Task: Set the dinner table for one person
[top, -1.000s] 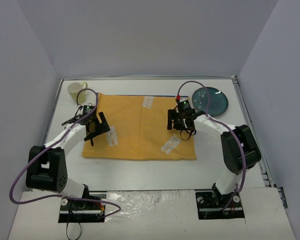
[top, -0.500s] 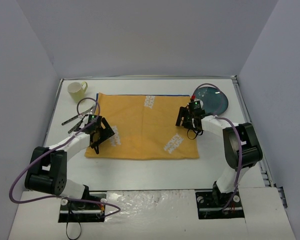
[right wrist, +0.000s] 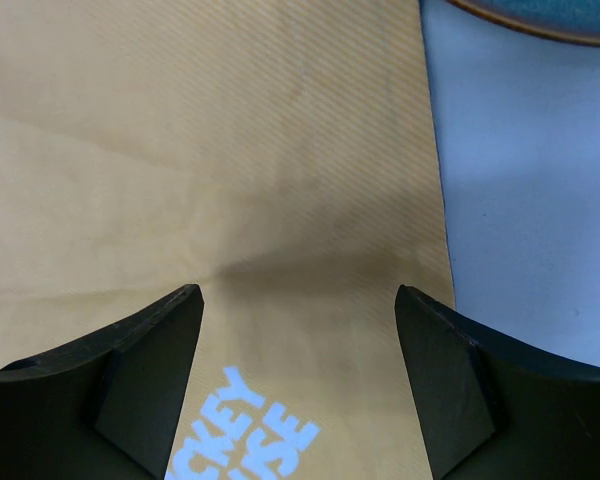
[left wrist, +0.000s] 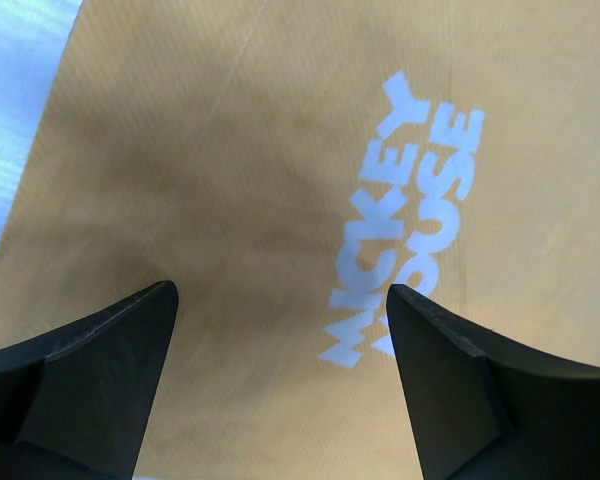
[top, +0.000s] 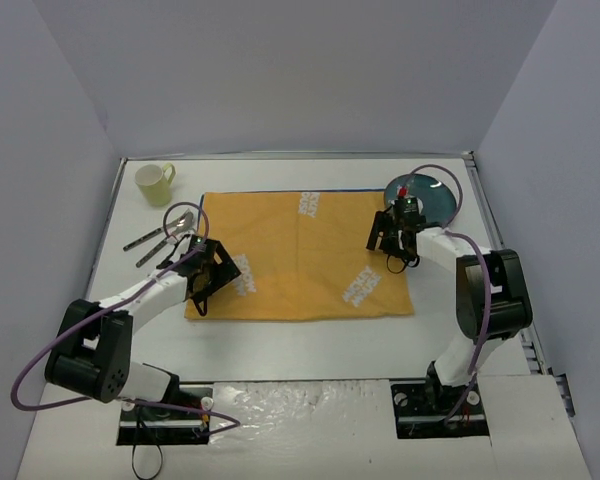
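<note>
The white tabletop (top: 310, 340) spanned the walled cell, with the arm bases at its near edge. An orange placemat (top: 300, 260) lay at its middle. The left claw (left wrist: 280, 300) hung open and empty over the mat's left side. The right claw (right wrist: 298, 295) hung open and empty near the mat's far right corner. A pale yellow mug (top: 153, 183) stood at the far left, cutlery (top: 160, 235) lay left of the mat, and a blue plate (top: 442, 192) sat at the far right.

Plate (right wrist: 550, 10) cropped @ top; cutlery (top: 163, 238) unclr.
</note>
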Tool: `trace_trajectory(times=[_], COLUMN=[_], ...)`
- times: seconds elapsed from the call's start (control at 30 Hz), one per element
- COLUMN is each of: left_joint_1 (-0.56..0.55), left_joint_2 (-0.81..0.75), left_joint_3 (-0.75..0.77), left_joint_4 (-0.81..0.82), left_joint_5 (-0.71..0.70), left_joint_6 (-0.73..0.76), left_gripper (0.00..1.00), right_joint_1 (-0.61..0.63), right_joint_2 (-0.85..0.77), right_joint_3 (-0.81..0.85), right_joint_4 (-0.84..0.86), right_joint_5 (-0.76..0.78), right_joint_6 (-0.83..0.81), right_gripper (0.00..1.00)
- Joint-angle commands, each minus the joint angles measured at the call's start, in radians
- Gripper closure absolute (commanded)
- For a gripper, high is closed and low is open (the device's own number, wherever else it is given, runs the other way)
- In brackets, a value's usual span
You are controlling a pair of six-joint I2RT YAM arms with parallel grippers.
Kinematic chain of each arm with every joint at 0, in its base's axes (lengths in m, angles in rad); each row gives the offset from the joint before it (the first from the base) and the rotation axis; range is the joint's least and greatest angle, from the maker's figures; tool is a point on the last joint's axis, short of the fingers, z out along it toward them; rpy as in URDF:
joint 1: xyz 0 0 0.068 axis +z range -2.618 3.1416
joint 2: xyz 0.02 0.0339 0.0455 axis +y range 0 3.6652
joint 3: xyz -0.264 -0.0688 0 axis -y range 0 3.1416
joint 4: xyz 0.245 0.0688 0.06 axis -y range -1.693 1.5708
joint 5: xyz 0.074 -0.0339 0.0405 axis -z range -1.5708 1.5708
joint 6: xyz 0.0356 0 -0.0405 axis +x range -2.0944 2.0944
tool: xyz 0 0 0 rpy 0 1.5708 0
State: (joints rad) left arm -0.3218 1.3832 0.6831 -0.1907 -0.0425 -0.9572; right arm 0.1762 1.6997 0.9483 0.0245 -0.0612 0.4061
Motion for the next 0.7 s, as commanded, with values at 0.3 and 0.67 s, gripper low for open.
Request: trace_trajectory(times=[0.3, 0.67], left_joint_1=[-0.008, 0.005], left_joint_2=[-0.223, -0.194], left_joint_3=[0.107, -0.093], left_joint_4=[-0.281, -0.178], left_joint_5=[-0.055, -0.047], left_joint_6=[0.160, 0.074], left_gripper=[0.19, 0.55], right_joint_1=[0.019, 0.007], right_joint_2=[-0.399, -0.551], right_joint_3=[-0.151, -0.470], right_joint_4=[-0.061, -0.034], right_joint_5=[-0.169, -0.147], right_joint_6=[0.164, 0.345], right_gripper=[0.24, 0.29])
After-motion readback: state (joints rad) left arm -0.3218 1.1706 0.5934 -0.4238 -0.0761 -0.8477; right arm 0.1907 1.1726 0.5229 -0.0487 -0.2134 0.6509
